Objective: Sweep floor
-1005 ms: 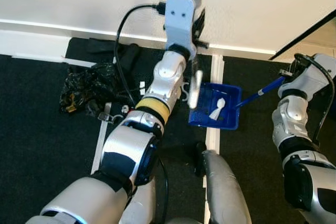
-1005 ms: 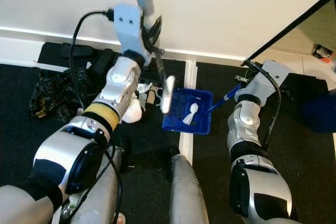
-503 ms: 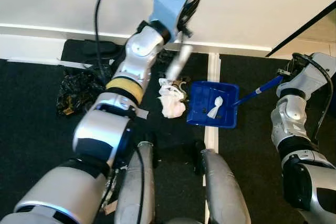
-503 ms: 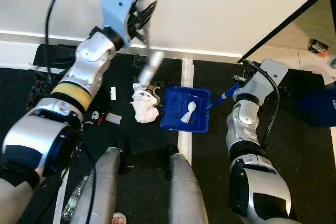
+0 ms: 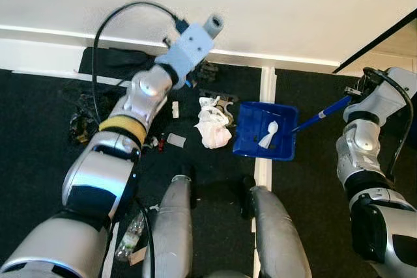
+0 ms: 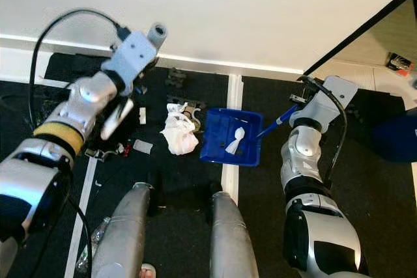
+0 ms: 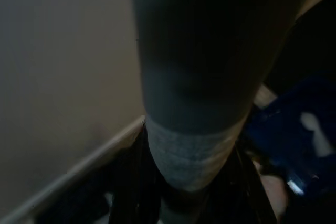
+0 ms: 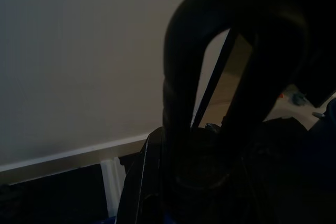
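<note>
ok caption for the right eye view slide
Crumpled white paper lies beside the blue dustpan on dark floor.

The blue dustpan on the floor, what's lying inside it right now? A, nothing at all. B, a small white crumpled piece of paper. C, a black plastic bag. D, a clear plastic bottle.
B: a small white scrap lies inside the blue dustpan, while the larger wad of white paper sits on the dark floor just outside its open edge, on the robot's left of it.
</note>
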Tool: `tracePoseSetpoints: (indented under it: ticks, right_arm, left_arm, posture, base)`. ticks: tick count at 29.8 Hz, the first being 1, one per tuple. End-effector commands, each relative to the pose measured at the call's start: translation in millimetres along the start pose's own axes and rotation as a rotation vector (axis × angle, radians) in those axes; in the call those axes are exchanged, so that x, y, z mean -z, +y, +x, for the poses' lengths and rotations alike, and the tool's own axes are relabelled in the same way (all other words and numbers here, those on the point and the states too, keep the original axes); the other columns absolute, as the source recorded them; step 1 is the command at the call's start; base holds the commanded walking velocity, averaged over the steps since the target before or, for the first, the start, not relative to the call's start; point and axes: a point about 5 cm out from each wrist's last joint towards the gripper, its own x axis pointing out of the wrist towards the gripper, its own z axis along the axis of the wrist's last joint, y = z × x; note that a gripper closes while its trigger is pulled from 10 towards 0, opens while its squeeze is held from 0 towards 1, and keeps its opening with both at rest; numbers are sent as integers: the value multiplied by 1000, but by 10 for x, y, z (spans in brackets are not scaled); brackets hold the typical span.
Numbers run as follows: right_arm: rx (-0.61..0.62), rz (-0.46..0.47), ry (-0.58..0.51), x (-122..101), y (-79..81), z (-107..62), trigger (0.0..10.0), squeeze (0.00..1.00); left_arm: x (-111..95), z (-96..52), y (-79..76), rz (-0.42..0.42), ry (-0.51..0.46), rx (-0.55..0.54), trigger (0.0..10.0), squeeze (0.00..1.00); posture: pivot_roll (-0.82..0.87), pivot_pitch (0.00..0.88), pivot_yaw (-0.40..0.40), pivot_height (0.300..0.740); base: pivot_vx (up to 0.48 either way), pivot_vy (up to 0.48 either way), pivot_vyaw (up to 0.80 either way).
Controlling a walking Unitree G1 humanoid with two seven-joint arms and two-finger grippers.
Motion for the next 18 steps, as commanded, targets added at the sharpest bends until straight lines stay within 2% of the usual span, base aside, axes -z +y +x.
tracePoseSetpoints:
  ticks: [1, 3, 4, 9, 15, 18]
  right_arm:
    - [-8, -71, 136, 301, -87, -171, 10000, 0]
    - [-16, -72, 135, 299, -69, -171, 10000, 0]
    - [-19, -73, 135, 298, -66, -171, 10000, 0]
    - [-25, -75, 131, 302, -53, -182, 10000, 0]
    - [-24, -81, 122, 298, -72, -188, 10000, 0]
    - [-20, -87, 119, 294, -111, -185, 10000, 0]
  left_arm:
    - [131, -30, -105, -76, 41, -35, 10000, 0]
    - [36, 25, -233, -194, -22, -146, 10000, 0]
    - [-1, 40, -256, -209, -41, -169, 10000, 0]
    - [-175, 128, -378, -301, -92, -195, 10000, 0]
    - [-292, 202, -546, -367, -90, -188, 10000, 0]
    - [-431, 265, -639, -428, -99, -203, 10000, 0]
  posture:
    - [91, 431, -41, 740]
    - [87, 432, -43, 740]
    - [87, 432, -43, 740]
    - [71, 435, -37, 740]
    - [58, 438, -32, 740]
    - [50, 435, -31, 740]
  base:
    - [0, 0, 0]
    - [0, 0, 0]
    - [0, 0, 0]
    - [0, 0, 0]
    - [0, 0, 0]
    - [0, 0, 0]
